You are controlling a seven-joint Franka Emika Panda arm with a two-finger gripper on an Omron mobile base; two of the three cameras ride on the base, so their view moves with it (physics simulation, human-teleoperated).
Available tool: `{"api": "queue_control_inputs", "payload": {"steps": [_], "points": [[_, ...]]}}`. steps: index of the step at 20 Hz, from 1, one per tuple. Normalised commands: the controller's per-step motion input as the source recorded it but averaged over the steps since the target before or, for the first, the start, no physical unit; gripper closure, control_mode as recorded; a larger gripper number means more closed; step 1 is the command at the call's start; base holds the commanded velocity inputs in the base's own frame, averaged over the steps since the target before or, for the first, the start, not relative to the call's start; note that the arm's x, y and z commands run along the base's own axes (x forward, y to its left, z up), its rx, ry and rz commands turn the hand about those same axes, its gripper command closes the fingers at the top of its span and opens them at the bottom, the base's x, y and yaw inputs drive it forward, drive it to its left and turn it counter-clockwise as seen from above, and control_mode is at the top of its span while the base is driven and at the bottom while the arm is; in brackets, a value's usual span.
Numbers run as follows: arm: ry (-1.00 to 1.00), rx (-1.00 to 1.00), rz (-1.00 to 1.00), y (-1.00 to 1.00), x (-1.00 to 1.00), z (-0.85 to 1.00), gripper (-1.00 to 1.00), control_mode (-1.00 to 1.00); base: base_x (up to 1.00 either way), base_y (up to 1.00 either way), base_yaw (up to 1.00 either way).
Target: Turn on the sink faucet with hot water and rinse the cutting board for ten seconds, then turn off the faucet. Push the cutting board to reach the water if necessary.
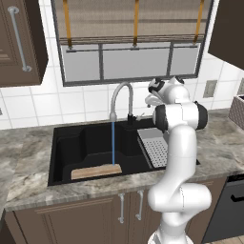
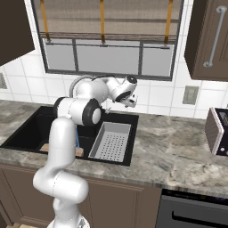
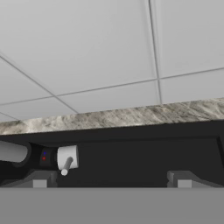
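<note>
Over the black sink, water hits the board; rinsing, I hold my gripper wide beside the lever, ready to shut it off.

Through the hand view you face a white tiled wall, its grout lines slanting across the upper half. Below the tiles runs a mottled grey stone counter edge, and under that strip lies the black back rim of the sink. Take the faucet's small lever handle as your landmark: it is a pale stubby block with a short rod poking down and toward you, seated on the dark base with red and blue dots just to its left. Farther left of the handle, the silver-grey tube of the sink faucet leaves the picture. The gripper has its finger tips set wide apart, one below the handle, the other far to its right, with nothing between them.
</note>
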Motion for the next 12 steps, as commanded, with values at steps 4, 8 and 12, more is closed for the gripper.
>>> {"api": "queue_control_inputs", "payload": {"steps": [4,8,12], "points": [[0.00,0.00,0.00,0.00,0.00,0.00,-1.00,-1.00,0.00,0.00,0.00],[0.00,0.00,0.00,0.00,0.00,0.00,-1.00,-1.00,0.00,0.00,0.00],[0.00,0.00,0.00,0.00,0.00,0.00,-1.00,-1.00,0.00,0.00,0.00]]}}
